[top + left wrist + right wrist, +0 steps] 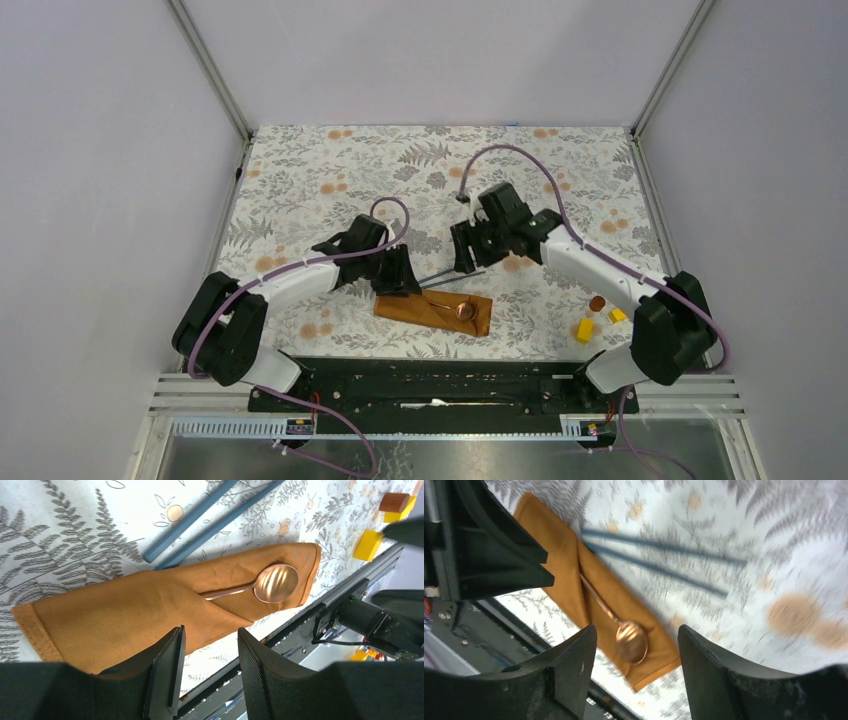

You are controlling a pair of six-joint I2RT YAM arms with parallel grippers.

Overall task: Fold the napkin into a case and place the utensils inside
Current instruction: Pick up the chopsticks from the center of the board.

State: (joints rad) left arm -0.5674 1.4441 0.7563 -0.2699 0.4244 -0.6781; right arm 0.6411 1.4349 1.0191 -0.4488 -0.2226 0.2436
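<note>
The left claw point(210, 675) hangs with its two fingers apart and nothing between them, low over the left end of the case point(125, 615). The right claw point(636, 680) is spread wide too, empty, looking down on the other end.

Under them the case lies flat on the floral surface point(300, 170), a narrow rust-orange strip close to the arm bases. The spoon point(276, 583) is in: its handle runs under the diagonal fold and only the round bowl and a short stretch of handle show, resting on the cloth near the right end. The two dark rods point(659, 557) are not in. They lie side by side on the surface just beyond the far edge of the case, and one tip looks to touch that edge. The yellow blocks point(583, 328) sit close together on the right.

From where I stand the rods are the trouble. They are thin and lie flat, so a claw closing on them may pinch the floral cover or catch only one. If they are pushed at the pocket while nothing pins the case, the strip could slide or open. That could take the spoon out with it.
</note>
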